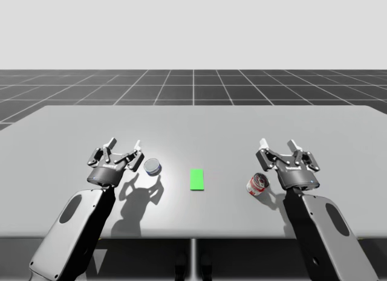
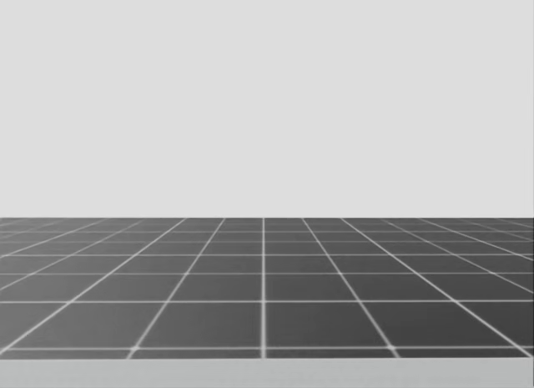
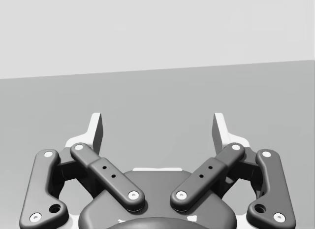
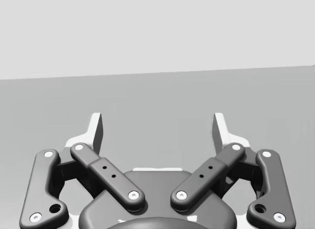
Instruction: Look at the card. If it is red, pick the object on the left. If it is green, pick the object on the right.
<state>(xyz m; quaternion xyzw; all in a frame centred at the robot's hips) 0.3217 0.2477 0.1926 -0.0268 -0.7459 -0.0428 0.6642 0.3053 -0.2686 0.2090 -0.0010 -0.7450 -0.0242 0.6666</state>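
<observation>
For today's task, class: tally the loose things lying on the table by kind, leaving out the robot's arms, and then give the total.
Cans: 2 (grey can, red and white can)
Cards: 1 (green card)
Total: 3

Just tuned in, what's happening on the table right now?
Nothing is picked up yet. A green card lies mid-table between a small grey can beside my left gripper and a red and white can beside my right gripper. Both grippers are open and empty. Green means the right-hand can is the one to take.
</observation>
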